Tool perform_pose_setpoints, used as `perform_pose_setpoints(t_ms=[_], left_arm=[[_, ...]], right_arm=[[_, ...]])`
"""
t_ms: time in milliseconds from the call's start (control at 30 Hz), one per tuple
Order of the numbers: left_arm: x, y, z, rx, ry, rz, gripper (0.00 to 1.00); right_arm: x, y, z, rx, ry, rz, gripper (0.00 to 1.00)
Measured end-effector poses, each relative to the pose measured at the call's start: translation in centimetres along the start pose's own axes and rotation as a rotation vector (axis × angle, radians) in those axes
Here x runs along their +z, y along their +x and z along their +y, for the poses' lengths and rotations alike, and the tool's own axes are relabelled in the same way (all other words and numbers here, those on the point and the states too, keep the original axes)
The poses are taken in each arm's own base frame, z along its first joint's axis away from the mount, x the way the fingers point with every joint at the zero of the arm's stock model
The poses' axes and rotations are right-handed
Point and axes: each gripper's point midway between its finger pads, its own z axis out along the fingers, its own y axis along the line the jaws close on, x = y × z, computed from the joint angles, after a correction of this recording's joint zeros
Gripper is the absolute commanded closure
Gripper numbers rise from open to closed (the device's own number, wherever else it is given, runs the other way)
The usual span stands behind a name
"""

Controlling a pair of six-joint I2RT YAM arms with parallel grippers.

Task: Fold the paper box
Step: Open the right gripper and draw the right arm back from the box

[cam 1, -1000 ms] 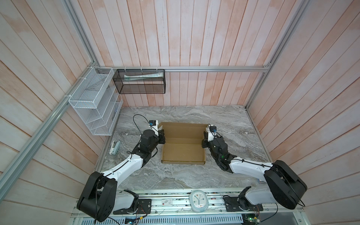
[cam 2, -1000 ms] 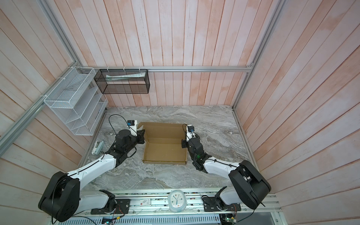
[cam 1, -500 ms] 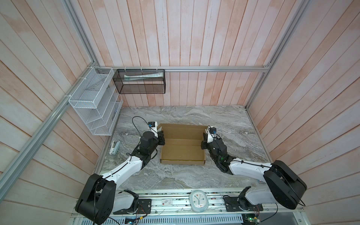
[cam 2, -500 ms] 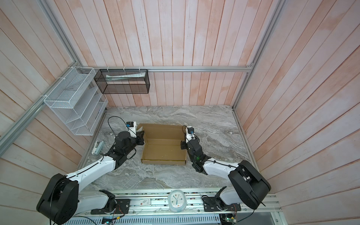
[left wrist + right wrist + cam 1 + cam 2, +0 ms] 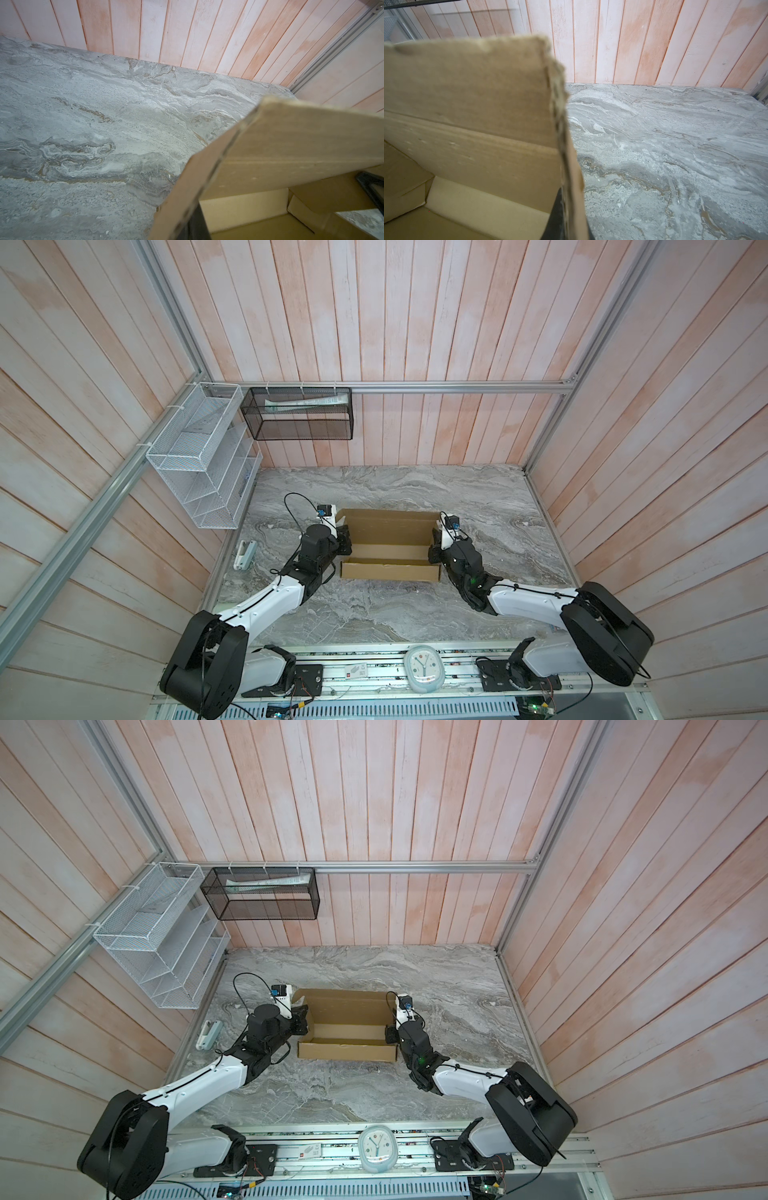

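Note:
The paper box (image 5: 390,549) (image 5: 347,1031) sits mid-table as a brown cardboard tray, with its front wall up and its tall back panel raised. My left gripper (image 5: 344,545) (image 5: 302,1025) is shut on the box's left end wall. In the left wrist view that wall's edge (image 5: 207,166) runs between the fingers of the gripper (image 5: 185,226). My right gripper (image 5: 432,553) (image 5: 390,1033) is shut on the right end wall. The right wrist view shows that wall's frayed edge (image 5: 560,124) pinched in the gripper (image 5: 569,224), with one black finger (image 5: 556,218) inside the box.
The marble table (image 5: 395,614) is walled by pink planks. A white wire rack (image 5: 199,460) and a black mesh basket (image 5: 299,414) hang at the back left. A small white object (image 5: 244,554) lies by the left edge. A clock (image 5: 424,668) sits on the front rail.
Both grippers stay clamped on the end walls. The box's front wall looks narrower from above, standing steeper, and the box has shifted slightly.

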Motion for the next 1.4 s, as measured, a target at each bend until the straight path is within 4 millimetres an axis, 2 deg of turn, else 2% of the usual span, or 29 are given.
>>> perform_pose_setpoints(t_ms=[367, 933, 1167, 1400], left_arm=[[-0.1, 0.0, -0.2, 0.003, 0.001, 0.002, 1.00], [-0.2, 0.1, -0.4, 0.005, 0.008, 0.001, 1.00], [-0.2, 0.1, -0.5, 0.006, 0.011, 0.001, 1.00], [-0.2, 0.1, -0.5, 0.006, 0.010, 0.001, 1.00]], right_arm=[[-0.3, 0.0, 0.5, -0.005, -0.020, 0.010, 0.76], [-2.0, -2.2, 0.6, -0.013, -0.045, -0.018, 0.54], [-4.0, -5.0, 0.2, -0.047, -0.049, -0.071, 0.47], [-5.3, -7.7, 0.2, -0.117, -0.048, -0.089, 0.46]])
